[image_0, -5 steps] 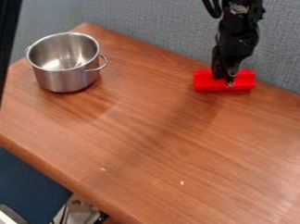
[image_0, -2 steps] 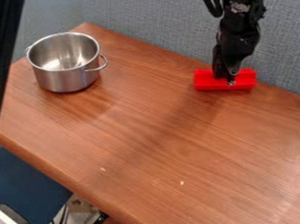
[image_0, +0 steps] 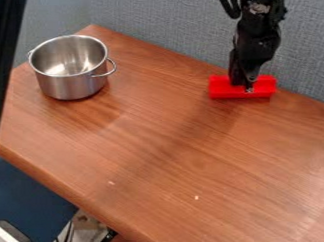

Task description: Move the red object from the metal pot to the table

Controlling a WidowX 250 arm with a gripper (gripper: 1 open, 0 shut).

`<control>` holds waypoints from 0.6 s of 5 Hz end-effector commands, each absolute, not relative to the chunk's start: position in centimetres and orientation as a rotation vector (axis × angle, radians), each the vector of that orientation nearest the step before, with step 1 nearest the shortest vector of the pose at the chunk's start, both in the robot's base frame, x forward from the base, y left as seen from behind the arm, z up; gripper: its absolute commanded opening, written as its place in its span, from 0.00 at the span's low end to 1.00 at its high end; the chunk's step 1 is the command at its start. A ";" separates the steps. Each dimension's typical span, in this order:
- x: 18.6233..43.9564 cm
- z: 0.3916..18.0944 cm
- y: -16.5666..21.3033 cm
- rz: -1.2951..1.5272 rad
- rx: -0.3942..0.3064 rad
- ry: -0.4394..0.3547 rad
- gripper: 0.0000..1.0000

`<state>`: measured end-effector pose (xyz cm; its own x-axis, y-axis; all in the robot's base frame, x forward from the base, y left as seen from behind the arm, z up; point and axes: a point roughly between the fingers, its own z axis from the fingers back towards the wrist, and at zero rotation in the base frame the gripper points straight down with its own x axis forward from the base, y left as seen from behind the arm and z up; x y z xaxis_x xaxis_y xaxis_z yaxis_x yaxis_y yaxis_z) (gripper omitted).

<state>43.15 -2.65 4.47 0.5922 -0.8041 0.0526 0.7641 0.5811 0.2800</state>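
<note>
The red object [image_0: 246,89], a small bright brick, lies flat on the table [image_0: 178,134] near its far right edge. My gripper [image_0: 242,79] reaches down onto the block from above, its dark fingers shut on the block's middle. The metal pot [image_0: 69,67] stands upright near the table's far left rounded corner, well apart from the block, and its inside looks bare.
A light grey wall runs behind the table's back edge. The wooden top runs on past the block on the right, and its front edge drops off at the lower left. A dark panel stands along the left side.
</note>
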 end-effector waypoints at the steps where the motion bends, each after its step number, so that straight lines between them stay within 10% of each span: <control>1: 44.0 6.6 -2.1 -0.898 0.260 -0.234 0.00; 3: 44.0 6.6 -2.1 -0.898 0.257 -0.225 0.00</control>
<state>43.01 -2.43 4.56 0.5993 -0.7994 0.0438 0.7632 0.5870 0.2700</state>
